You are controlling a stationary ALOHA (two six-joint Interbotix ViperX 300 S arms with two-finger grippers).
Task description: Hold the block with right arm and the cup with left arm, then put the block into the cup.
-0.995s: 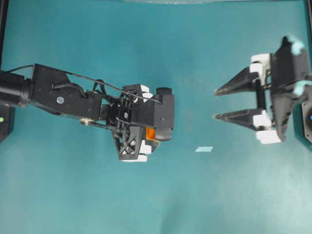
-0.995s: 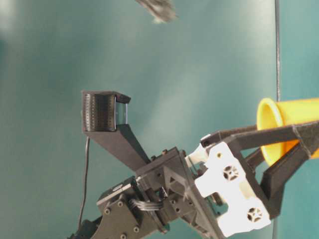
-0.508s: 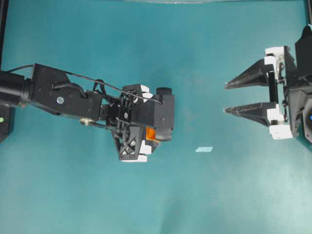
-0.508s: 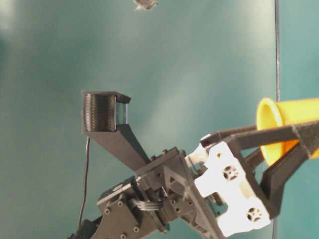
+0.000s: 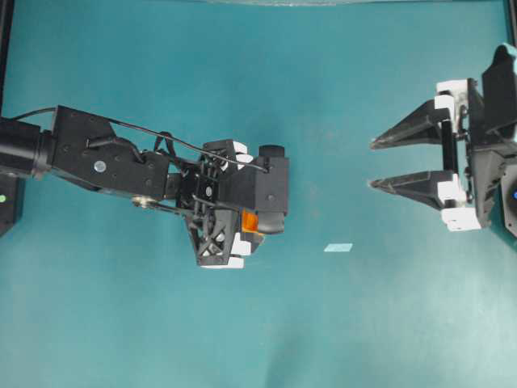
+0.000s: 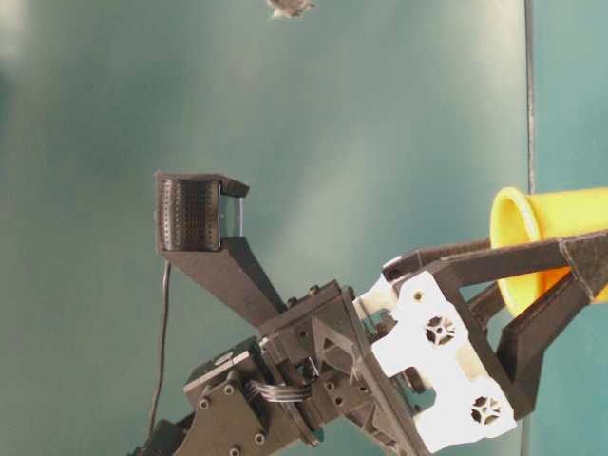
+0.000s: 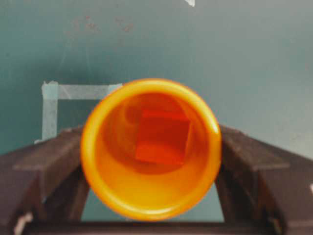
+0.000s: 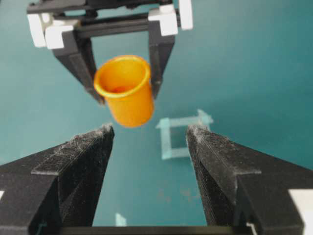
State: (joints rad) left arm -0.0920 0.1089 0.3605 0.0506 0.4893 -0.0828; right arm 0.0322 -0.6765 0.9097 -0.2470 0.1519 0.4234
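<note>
My left gripper (image 5: 247, 217) is shut on the orange-yellow cup (image 5: 250, 221) and holds it off the table, mostly hidden under the wrist camera. In the left wrist view the cup (image 7: 146, 198) faces the lens between both fingers (image 7: 44, 164), and the orange block (image 7: 162, 138) lies inside it at the bottom. The cup also shows in the table-level view (image 6: 551, 223). My right gripper (image 5: 371, 164) is open and empty, well to the right of the cup. In the right wrist view the right gripper (image 8: 149, 129) points at the cup (image 8: 126, 95).
A pale tape strip (image 5: 338, 247) lies on the teal table between the arms. A taped square outline (image 8: 183, 132) is on the table beneath the cup. Black frame posts (image 5: 6, 32) stand at the table's side edges.
My right gripper has drawn back to the right, away from the cup, still open. The left arm and the cup have not moved.
</note>
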